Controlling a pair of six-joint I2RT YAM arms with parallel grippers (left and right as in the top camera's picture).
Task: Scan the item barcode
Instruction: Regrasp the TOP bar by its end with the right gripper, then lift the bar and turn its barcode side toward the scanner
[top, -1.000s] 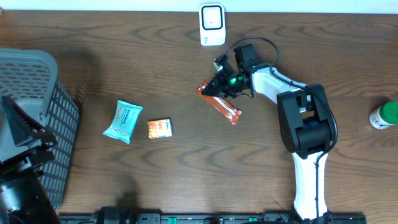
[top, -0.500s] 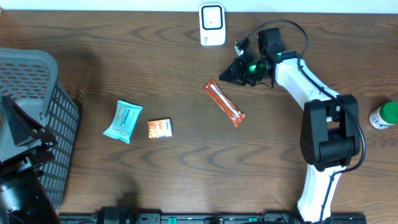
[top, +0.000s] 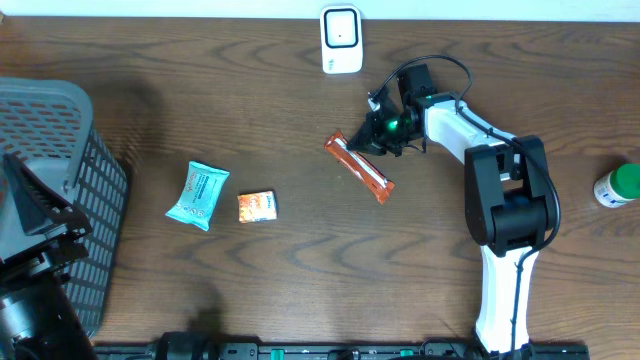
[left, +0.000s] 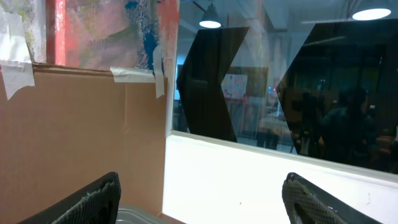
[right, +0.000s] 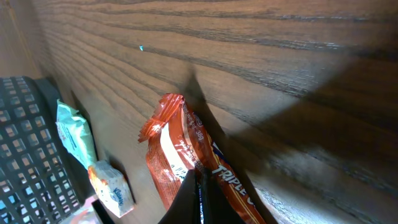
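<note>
Snack bar (top: 358, 168): we see it lying flat and slantwise a little right of the middle of the surface (top: 250, 100). Its upper end points toward the far edge, and it is not lifted.
Scanner (top: 341, 40): it stands at the middle of the far edge, facing in. We judge the bar must be carried up to it with the barcode showing.
Right gripper (top: 373, 133): its fingers are pressed together at the bar's far end. In the wrist view the closed tip sits over the wrapper. We cannot tell whether it pinches a fold of film or only rests on it.
Why so: we judge the arm is working at the crimped end, where a flat wrapper gives the most to catch.
Left gripper (left: 202, 180): its fingers stand wide apart with nothing between them. It is parked off the near left corner and takes no part in this step.
Waiting items: a wipes pack (top: 198, 194) and a small orange packet (top: 257, 206) lie left of the middle, just beside each other.
Basket (top: 50, 150): grey, at the left edge.
Bottle (top: 618, 185): green-capped, at the right edge.
Surface: dark wood grain, matt.
Room: the left wrist view shows a taped cardboard panel (left: 81, 124) and dark windows (left: 348, 87) with ceiling lamps (left: 209, 23) in them.
</note>
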